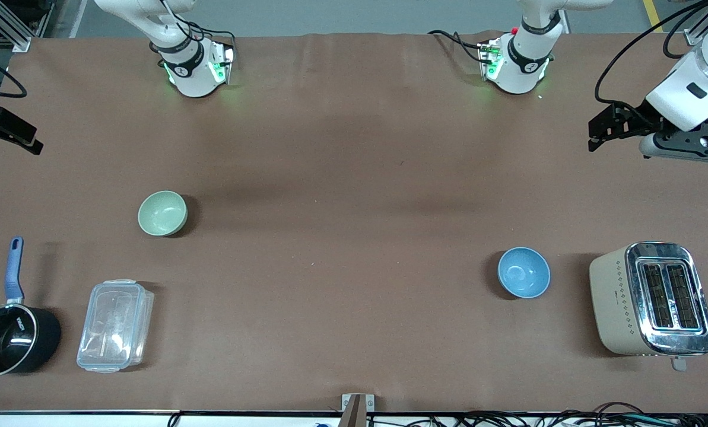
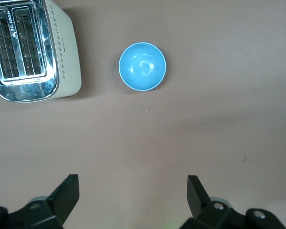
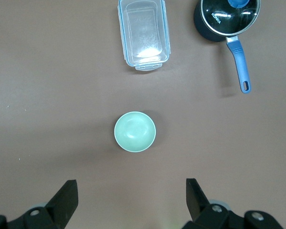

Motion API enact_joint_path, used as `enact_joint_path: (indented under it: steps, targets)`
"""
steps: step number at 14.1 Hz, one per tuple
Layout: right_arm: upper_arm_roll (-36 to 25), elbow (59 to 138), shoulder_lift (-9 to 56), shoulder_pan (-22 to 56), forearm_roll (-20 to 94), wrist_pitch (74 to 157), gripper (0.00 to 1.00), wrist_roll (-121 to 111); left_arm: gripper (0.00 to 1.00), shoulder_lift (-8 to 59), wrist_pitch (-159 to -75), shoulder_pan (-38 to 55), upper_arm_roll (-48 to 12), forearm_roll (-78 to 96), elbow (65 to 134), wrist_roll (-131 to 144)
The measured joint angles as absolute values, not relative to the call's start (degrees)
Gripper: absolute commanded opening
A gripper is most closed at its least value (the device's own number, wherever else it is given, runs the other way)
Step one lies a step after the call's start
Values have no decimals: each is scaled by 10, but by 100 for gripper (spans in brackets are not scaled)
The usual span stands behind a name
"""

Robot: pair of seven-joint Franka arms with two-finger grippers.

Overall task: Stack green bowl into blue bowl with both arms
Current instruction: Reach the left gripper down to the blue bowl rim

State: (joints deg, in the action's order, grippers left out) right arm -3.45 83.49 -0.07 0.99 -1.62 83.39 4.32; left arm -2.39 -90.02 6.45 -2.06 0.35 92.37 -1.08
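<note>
Two glossy white jointed arms [image 1: 526, 53] with black joint bands, green-lit bases, looping black cables and angular black gripper hardware.

Brown table [image 1: 354, 178] carries: green bowl [image 1: 162, 213] twd right arm's end, w/ clear lidded container [image 1: 115, 325] & black saucepan [image 1: 10, 338] nearer cam; blue bowl [image 1: 523, 272] beside toaster [image 1: 650, 298] twd left arm's end.

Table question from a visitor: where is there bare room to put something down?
The widest bare stretch lies between the green bowl and the blue bowl. It is crowded at both ends: saucepan beside plastic box, and toaster beside the blue bowl.
</note>
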Motion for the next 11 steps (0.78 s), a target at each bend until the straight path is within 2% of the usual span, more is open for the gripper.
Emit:
enact_joint_path:
  steps: [6,9,11]
  targets:
    - [-35,835,-1,10,-16,833,100,43,100,-1,-898,52,-16,3,923,-11]
    - [-35,835,-1,10,-16,832,100,43,100,97,-929,54,-16,-4,920,-11]
    - [-35,836,-1,10,-16,830,100,43,100,192,-1003,54,-16,-12,915,-11]
